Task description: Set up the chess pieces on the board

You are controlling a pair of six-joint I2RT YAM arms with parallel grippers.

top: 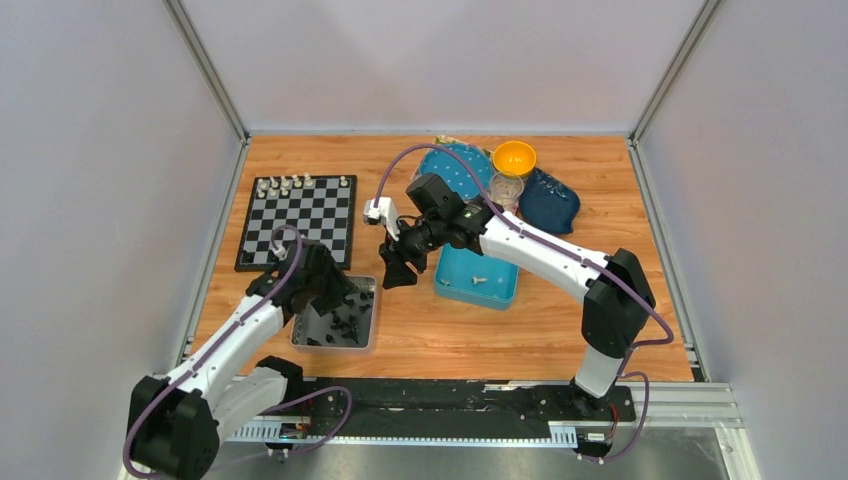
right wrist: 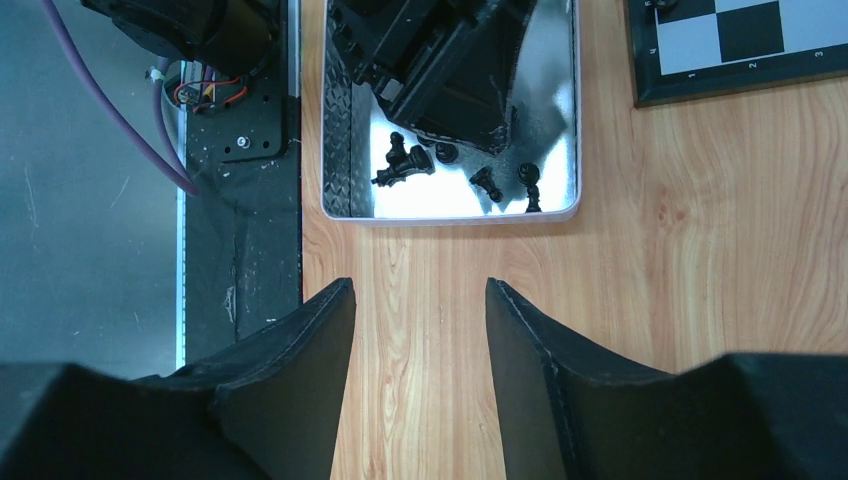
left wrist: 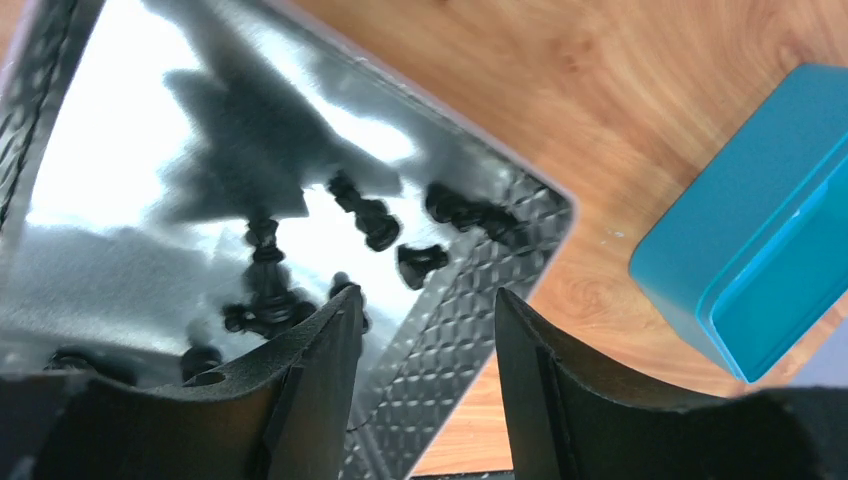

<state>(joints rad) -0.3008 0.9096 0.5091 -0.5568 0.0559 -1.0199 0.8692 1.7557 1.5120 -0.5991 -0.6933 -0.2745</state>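
Observation:
The checkered board (top: 298, 221) lies at the back left, with several cream-white pieces (top: 300, 183) along its far row. Several black pieces (top: 345, 323) lie loose in the silver metal tray (top: 365, 343); they also show in the left wrist view (left wrist: 375, 220) and the right wrist view (right wrist: 405, 163). My left gripper (top: 340, 292) hangs open and empty over the tray's far right part (left wrist: 425, 300). My right gripper (top: 396, 270) is open and empty above bare wood between the two trays (right wrist: 420, 290). A few white pieces (top: 478, 279) lie in the blue tray (top: 450, 290).
An orange bowl (top: 514, 157), a clear cup (top: 506, 187), a light-blue dotted plate (top: 452, 170) and a dark blue cloth (top: 549, 202) sit at the back right. The blue tray's corner (left wrist: 760, 260) shows right of my left gripper. The board's corner (right wrist: 740, 50) shows in the right wrist view.

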